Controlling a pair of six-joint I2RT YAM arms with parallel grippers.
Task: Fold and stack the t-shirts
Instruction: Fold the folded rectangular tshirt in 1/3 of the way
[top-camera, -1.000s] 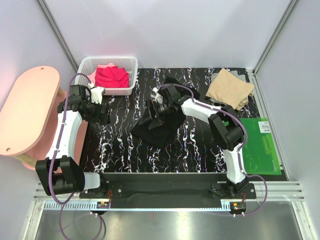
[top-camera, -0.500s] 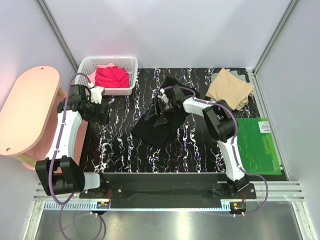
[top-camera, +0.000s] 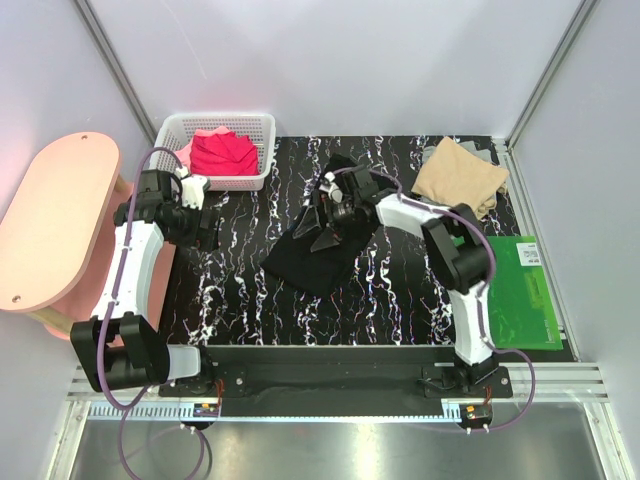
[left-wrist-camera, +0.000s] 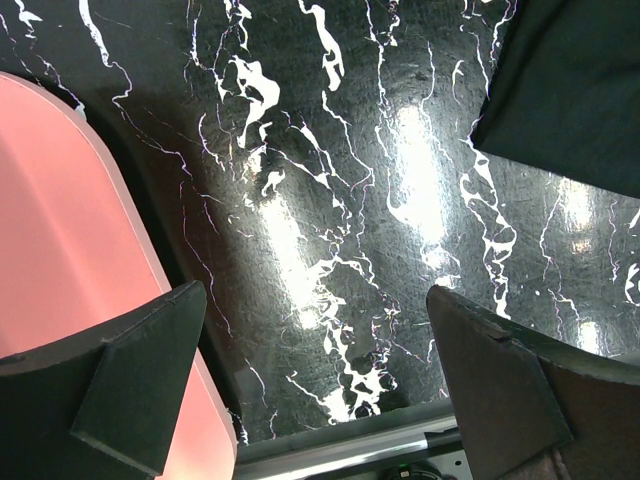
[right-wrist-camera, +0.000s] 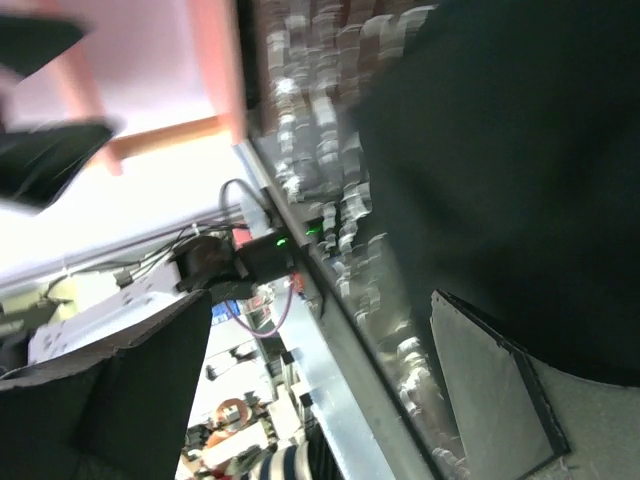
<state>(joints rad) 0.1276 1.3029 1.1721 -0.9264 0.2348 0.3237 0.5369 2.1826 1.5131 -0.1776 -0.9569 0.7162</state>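
A black t-shirt (top-camera: 300, 262) lies crumpled at the table's middle. It also shows in the left wrist view (left-wrist-camera: 570, 90) and, blurred, in the right wrist view (right-wrist-camera: 500, 150). My right gripper (top-camera: 318, 216) hangs over the shirt's upper part, jaws wide apart (right-wrist-camera: 320, 390) and empty. My left gripper (top-camera: 207, 232) is open and empty (left-wrist-camera: 320, 380) above bare tabletop at the left edge, apart from the shirt. A tan t-shirt (top-camera: 460, 178) lies folded at the back right. Red (top-camera: 222, 152) and pink (top-camera: 185, 152) tees lie in the basket.
The white mesh basket (top-camera: 215, 120) stands at the back left. A green board (top-camera: 515, 290) lies at the right edge. A pink oval stool (top-camera: 55, 225) stands left of the table, close beside my left gripper (left-wrist-camera: 70, 240). The walls enclose the back and sides.
My right wrist has shifted right and turned above the black t-shirt, its elbow swinging right. The shirt and my left arm have not visibly moved.
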